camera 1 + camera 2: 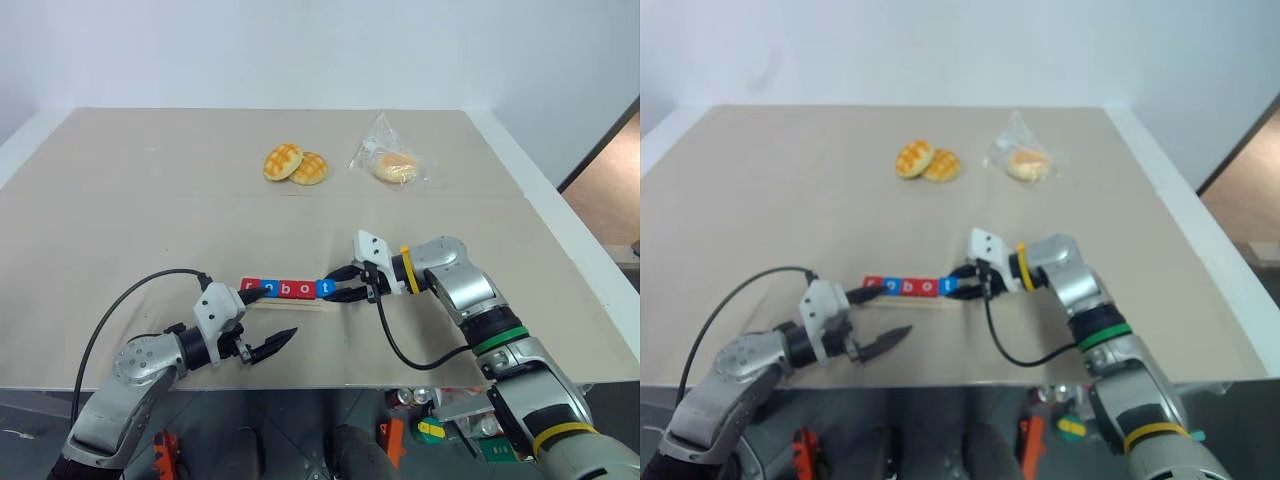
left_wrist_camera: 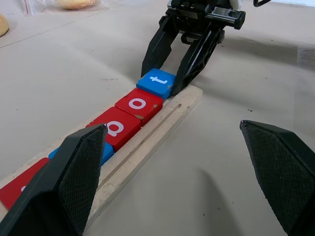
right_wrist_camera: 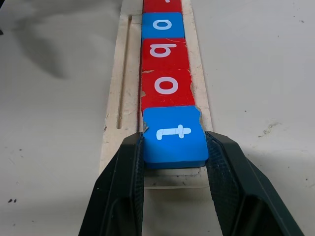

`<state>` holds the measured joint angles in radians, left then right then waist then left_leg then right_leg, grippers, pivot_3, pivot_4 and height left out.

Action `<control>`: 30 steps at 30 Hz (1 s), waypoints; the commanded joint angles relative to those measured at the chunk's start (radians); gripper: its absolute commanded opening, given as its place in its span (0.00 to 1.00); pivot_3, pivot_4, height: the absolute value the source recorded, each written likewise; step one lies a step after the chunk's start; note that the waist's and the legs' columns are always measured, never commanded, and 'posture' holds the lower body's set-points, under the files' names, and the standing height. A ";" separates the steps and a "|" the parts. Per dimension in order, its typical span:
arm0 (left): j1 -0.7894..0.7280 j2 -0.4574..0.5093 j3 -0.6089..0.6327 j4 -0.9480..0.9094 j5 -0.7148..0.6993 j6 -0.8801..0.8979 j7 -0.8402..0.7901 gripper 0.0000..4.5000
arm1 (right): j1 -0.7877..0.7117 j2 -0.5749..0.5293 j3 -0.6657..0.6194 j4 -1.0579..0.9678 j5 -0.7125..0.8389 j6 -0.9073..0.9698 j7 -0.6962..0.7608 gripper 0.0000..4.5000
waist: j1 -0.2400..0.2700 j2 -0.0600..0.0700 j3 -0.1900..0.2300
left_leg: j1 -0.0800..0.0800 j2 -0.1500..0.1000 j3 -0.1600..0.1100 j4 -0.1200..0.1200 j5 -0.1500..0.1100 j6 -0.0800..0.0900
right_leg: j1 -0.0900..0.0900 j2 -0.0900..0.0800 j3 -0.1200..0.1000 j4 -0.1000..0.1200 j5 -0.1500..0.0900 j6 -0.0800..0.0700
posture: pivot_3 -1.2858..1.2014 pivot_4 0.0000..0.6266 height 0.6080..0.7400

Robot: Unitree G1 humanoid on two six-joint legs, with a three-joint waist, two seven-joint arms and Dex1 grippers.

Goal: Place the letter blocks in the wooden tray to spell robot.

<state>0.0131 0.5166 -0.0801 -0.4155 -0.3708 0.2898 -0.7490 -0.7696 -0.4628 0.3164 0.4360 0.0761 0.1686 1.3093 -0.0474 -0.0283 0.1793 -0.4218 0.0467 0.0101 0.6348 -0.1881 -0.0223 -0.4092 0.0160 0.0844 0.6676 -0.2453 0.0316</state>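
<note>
The wooden tray [image 1: 300,302] lies near the table's front edge with the letter blocks in a row in it. From left to right they are a red r [image 1: 251,287], a blue o [image 3: 163,24], a red b [image 3: 165,51], a red o [image 3: 166,85] and a blue t [image 3: 175,134]. My right gripper [image 1: 340,286] is at the tray's right end, shut on the blue t, one finger on each side of it. My left gripper [image 1: 272,318] is at the tray's left end, open and empty. Its far fingertip [image 1: 256,293] is by the red r and its near one is in front of the tray.
Two golden buns [image 1: 295,164] sit at the back middle of the table, and a bun in a clear bag [image 1: 394,165] lies to their right. The table's front edge [image 1: 330,384] runs just below my arms. A black cable [image 1: 395,345] loops from my right wrist.
</note>
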 commanded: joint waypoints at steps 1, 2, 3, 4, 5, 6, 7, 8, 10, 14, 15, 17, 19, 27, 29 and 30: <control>-0.006 -0.003 0.002 -0.026 0.001 -0.015 0.002 1.00 | -0.031 0.006 -0.021 -0.017 0.022 0.026 0.010 0.39 | 0.000 0.000 0.000 | 0.000 0.000 0.000 0.000 0.000 0.000 | 0.000 0.000 0.000 0.000 0.000 0.000 | 0.52 0.24 1.00; -0.006 -0.003 0.002 -0.026 0.001 -0.015 0.001 1.00 | -0.030 0.007 -0.024 -0.023 0.026 0.036 0.010 0.52 | 0.000 0.000 0.000 | 0.000 0.000 0.000 0.000 0.000 0.000 | 0.000 0.000 0.000 0.000 0.000 0.000 | 0.52 0.24 1.00; -0.006 -0.002 0.003 -0.025 0.001 -0.016 0.000 1.00 | -0.030 0.007 -0.026 -0.029 0.030 0.045 0.010 0.58 | 0.000 0.000 0.000 | 0.000 0.000 0.000 0.000 0.000 0.000 | 0.000 0.000 0.000 0.000 0.000 0.000 | 0.52 0.24 1.00; -0.007 -0.002 0.003 -0.025 0.001 -0.016 -0.001 1.00 | -0.030 0.007 -0.027 -0.033 0.031 0.051 0.011 0.63 | 0.000 0.000 0.000 | 0.000 0.000 0.000 0.000 0.000 0.000 | 0.000 0.000 0.000 0.000 0.000 0.000 | 0.52 0.24 1.00; -0.008 -0.001 0.002 -0.024 0.002 -0.017 -0.002 1.00 | -0.028 0.006 -0.026 -0.036 0.031 0.053 0.013 0.73 | 0.000 0.000 0.000 | 0.000 0.000 0.000 0.000 0.000 0.000 | 0.000 0.000 0.000 0.000 0.000 0.000 | 0.52 0.24 1.00; -0.009 -0.001 0.002 -0.023 0.003 -0.017 -0.003 1.00 | -0.026 0.005 -0.025 -0.039 0.032 0.054 0.015 0.73 | 0.000 0.000 0.000 | 0.000 0.000 0.000 0.000 0.000 0.000 | 0.000 0.000 0.000 0.000 0.000 0.000 | 0.52 0.24 1.00; -0.011 -0.002 0.001 -0.022 0.003 -0.017 -0.003 1.00 | -0.025 0.004 -0.024 -0.041 0.033 0.055 0.017 0.76 | 0.000 0.000 0.000 | 0.000 0.000 0.000 0.000 0.000 0.000 | 0.000 0.000 0.000 0.000 0.000 0.000 | 0.52 0.24 1.00; -0.013 -0.002 0.002 -0.021 0.003 -0.016 -0.003 1.00 | -0.022 0.004 -0.023 -0.043 0.033 0.056 0.016 0.81 | 0.000 0.000 0.000 | 0.000 0.000 0.000 0.000 0.000 0.000 | 0.000 0.000 0.000 0.000 0.000 0.000 | 0.52 0.24 1.00; -0.014 -0.002 0.002 -0.020 0.003 -0.016 -0.003 1.00 | -0.017 0.004 -0.022 -0.045 0.031 0.055 0.014 0.98 | 0.000 0.000 0.000 | 0.000 0.000 0.000 0.000 0.000 0.000 | 0.000 0.000 0.000 0.000 0.000 0.000 | 0.52 0.24 1.00; -0.012 -0.001 0.005 -0.021 0.004 -0.016 -0.005 1.00 | -0.017 0.008 -0.043 -0.059 0.051 0.077 -0.007 0.98 | 0.000 0.000 0.000 | 0.000 0.000 0.000 0.000 0.000 0.000 | 0.000 0.000 0.000 0.000 0.000 0.000 | 0.52 0.24 1.00; -0.012 -0.001 0.005 -0.021 0.005 -0.015 -0.005 1.00 | -0.017 0.009 -0.053 -0.067 0.060 0.091 -0.016 0.98 | 0.000 0.000 0.000 | 0.000 0.000 0.000 0.000 0.000 0.000 | 0.000 0.000 0.000 0.000 0.000 0.000 | 0.52 0.24 1.00; -0.009 0.002 0.008 -0.024 0.004 -0.014 -0.005 1.00 | -0.014 0.011 -0.082 -0.109 0.094 0.147 -0.033 0.98 | 0.000 0.000 0.000 | 0.000 0.000 0.000 0.000 0.000 0.000 | 0.000 0.000 0.000 0.000 0.000 0.000 | 0.52 0.24 1.00; -0.007 0.003 0.010 -0.025 0.004 -0.013 -0.005 1.00 | -0.004 0.016 -0.120 -0.169 0.142 0.235 -0.065 0.98 | 0.000 0.000 0.000 | -0.001 0.000 0.000 0.000 0.000 0.000 | 0.000 0.000 0.000 0.000 0.000 0.000 | 0.52 0.24 1.00; -0.002 0.001 0.011 -0.030 0.006 -0.013 0.002 1.00 | 0.215 0.137 -0.247 -0.455 0.167 0.406 -0.471 0.61 | 0.000 0.000 0.000 | -0.001 -0.001 -0.001 -0.001 0.000 0.000 | 0.000 0.000 0.000 0.000 -0.001 0.000 | 0.52 0.24 1.00; -0.005 0.000 0.008 -0.029 0.008 -0.014 0.002 1.00 | 0.290 0.165 -0.241 -0.512 0.138 0.401 -0.565 0.48 | 0.002 0.000 0.000 | -0.002 -0.001 -0.003 -0.001 0.000 0.000 | 0.000 0.000 0.000 0.000 -0.002 0.002 | 0.52 0.24 1.00; -0.008 -0.001 0.008 -0.026 0.008 -0.013 0.002 1.00 | 0.314 0.176 -0.245 -0.528 0.134 0.397 -0.595 0.38 | 0.001 0.000 0.000 | -0.002 -0.001 -0.003 -0.001 0.000 0.000 | 0.000 0.000 0.000 0.000 -0.003 0.002 | 0.52 0.24 1.00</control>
<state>0.0103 0.5171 -0.0800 -0.4146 -0.3603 0.2894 -0.7499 -0.4533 -0.2876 0.0865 -0.0210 0.2210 0.5704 0.7752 -0.0461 -0.0281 0.1793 -0.4244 0.0454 0.0076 0.6337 -0.1884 -0.0227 -0.4102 0.0157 0.0850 0.6677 -0.2482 0.0339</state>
